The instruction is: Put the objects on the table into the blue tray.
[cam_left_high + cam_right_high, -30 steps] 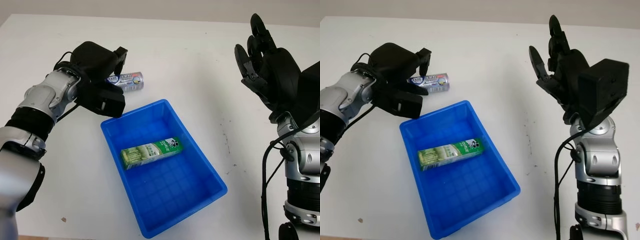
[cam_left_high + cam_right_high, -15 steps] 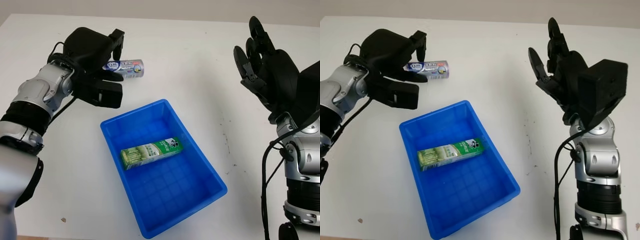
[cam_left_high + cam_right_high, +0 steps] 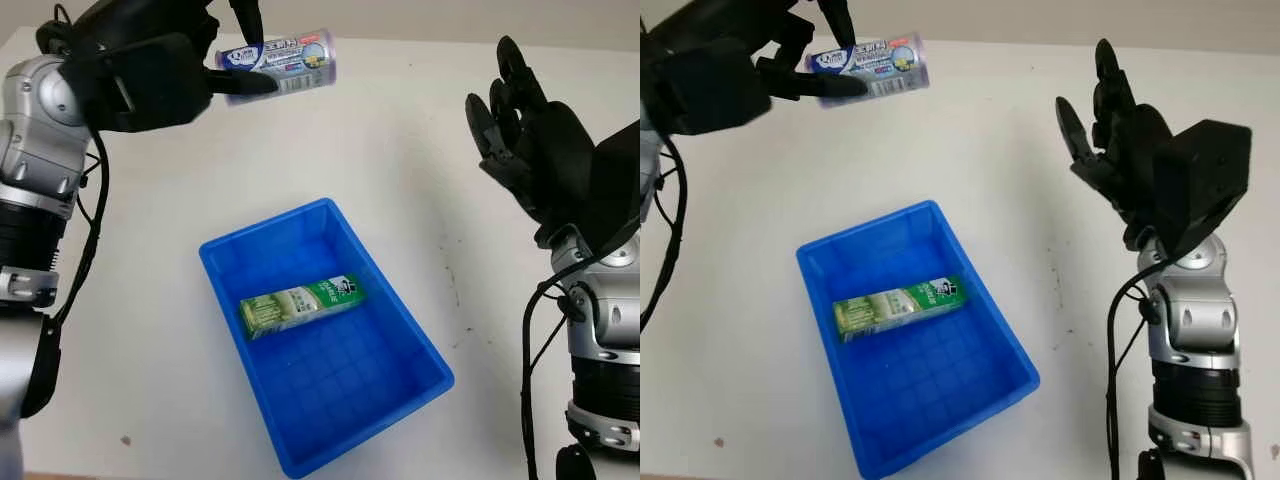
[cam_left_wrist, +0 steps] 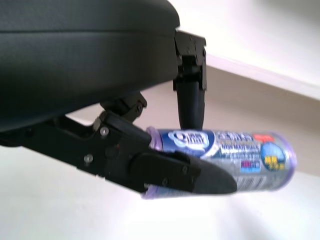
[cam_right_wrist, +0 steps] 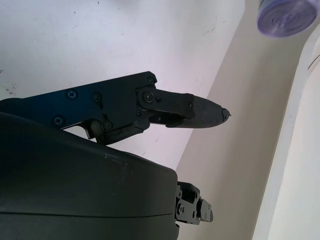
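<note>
- Carrying step: the left hand (image 3: 150, 75) grips the can (image 3: 285, 62), held high at far left, beyond the blue tray (image 3: 400, 300)
- Green carton (image 3: 300, 305) already lies in the tray
- Right hand (image 3: 535, 150) open, raised at right
- Next, the can likely needs bringing nearer, over the tray, then letting go

Little print can be read. The purple can (image 4: 225, 158), at the upper left of the head views, is held in the fingers (image 4: 190, 100) of the left hand (image 3: 150, 75). It carries a blue oval logo with white lettering near its held end, too blurred to spell out, then rows of small unreadable characters, a red patch and a round blue emblem. The green carton (image 3: 302, 304), lying in the blue tray (image 3: 420, 350) at mid-frame, bears a dark badge with white letters at its right end, not legible.
</note>
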Controlling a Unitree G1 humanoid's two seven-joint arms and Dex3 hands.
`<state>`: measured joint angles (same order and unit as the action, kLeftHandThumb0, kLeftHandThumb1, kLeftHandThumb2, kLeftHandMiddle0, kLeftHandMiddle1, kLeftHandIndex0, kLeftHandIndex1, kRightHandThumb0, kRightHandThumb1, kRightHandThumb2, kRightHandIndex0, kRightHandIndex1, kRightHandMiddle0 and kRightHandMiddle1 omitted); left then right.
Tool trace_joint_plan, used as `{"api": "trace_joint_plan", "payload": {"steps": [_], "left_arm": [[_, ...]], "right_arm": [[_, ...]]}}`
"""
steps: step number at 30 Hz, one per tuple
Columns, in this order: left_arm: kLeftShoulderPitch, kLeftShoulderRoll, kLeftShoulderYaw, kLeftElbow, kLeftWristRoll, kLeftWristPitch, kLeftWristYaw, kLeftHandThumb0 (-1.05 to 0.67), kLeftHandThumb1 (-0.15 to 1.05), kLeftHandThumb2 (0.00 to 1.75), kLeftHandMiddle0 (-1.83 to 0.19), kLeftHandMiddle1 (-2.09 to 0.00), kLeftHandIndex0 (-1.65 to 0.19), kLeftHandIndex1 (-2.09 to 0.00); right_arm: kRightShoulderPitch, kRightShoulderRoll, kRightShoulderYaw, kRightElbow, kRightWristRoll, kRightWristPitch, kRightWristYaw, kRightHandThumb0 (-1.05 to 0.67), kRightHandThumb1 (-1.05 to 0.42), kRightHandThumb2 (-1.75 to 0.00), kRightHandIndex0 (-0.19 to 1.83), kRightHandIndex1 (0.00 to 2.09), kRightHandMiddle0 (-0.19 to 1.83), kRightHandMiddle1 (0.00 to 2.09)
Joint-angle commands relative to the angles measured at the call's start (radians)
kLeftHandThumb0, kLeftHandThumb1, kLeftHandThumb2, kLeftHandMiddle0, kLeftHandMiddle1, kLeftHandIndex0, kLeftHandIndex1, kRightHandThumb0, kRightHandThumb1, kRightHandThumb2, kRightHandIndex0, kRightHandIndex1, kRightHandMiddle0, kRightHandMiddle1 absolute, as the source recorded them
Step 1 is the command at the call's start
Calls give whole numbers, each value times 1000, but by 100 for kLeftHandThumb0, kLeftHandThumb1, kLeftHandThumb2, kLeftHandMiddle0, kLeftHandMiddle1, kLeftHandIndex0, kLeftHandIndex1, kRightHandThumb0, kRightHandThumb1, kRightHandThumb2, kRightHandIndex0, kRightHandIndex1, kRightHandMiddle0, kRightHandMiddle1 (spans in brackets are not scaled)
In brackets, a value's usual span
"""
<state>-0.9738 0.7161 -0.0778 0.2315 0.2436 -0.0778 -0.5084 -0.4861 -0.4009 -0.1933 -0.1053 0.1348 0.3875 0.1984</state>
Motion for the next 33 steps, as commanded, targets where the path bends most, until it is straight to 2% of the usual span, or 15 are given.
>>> {"api": "trace_joint_plan", "payload": {"steps": [1,5,12,15,16,17,19,21,22,23,25,26,27,29,33], "left_arm": [[38,31,62,-109,-64,66,-50,-41,105,32,-74,-209,-48,-209],[102,70,126,-264,-179,187,-166,-40,105,33,-76,-209,-46,-209],[285,158,206,-495,-285,295,-278,-40,105,31,-78,-209,-42,-207],[347,205,210,-551,-338,312,-366,-38,105,32,-67,-209,-30,-209],[364,216,204,-560,-346,316,-386,-38,105,31,-60,-209,-25,-194],[375,226,194,-572,-354,343,-403,-41,105,28,-52,-207,-23,-166],[391,222,181,-586,-381,390,-420,-41,105,21,-52,-198,-26,-132],[392,213,166,-585,-409,417,-439,-39,105,16,-49,-178,-24,-115],[386,212,154,-581,-420,431,-450,-38,105,15,-45,-161,-21,-105],[380,210,144,-576,-430,439,-461,-39,105,14,-43,-131,-22,-79],[368,209,127,-563,-446,442,-482,-40,105,11,-49,-81,-28,-44],[364,209,121,-559,-452,441,-489,-40,105,10,-56,-45,-31,-27],[361,208,117,-553,-454,432,-494,-41,105,8,-58,-29,-32,-19],[362,195,115,-538,-463,407,-497,-40,105,8,-57,-13,-33,-12],[370,167,119,-508,-466,357,-481,-37,105,9,-56,-7,-33,-9]], "right_arm": [[-3,-1,-8,6,7,-5,6,-53,-105,-49,-19,0,-19,1],[-12,-1,-7,13,10,-1,10,-54,-105,-48,-19,0,-19,0],[-12,-8,-5,18,2,-3,12,-55,-105,-47,-19,0,-19,1],[-16,-6,-5,23,5,-1,15,-55,-105,-48,-19,0,-19,1],[-17,-6,-3,24,5,-3,18,-55,-105,-48,-19,0,-19,1],[-18,-7,0,26,3,-6,21,-54,-105,-49,-19,0,-19,0],[-20,-7,4,27,0,-6,22,-54,-105,-50,-19,0,-19,0],[-20,-5,5,26,-1,-6,22,-54,-105,-49,-19,0,-19,1],[-20,-4,7,23,-2,-2,20,-54,-105,-49,-19,0,-19,1],[-18,-6,8,20,-4,-1,22,-54,-105,-49,-19,0,-19,1],[-17,-7,8,20,-1,-5,25,-54,-105,-50,-19,0,-19,0],[-16,-6,6,19,1,-5,25,-54,-105,-50,-19,0,-19,0],[-16,-3,3,15,3,-1,20,-54,-105,-50,-19,0,-19,0],[-11,-4,2,4,2,12,13,-53,-105,-49,-19,0,-19,1],[-10,-4,-2,4,10,12,16,-52,-105,-50,-19,0,-19,0]]}}
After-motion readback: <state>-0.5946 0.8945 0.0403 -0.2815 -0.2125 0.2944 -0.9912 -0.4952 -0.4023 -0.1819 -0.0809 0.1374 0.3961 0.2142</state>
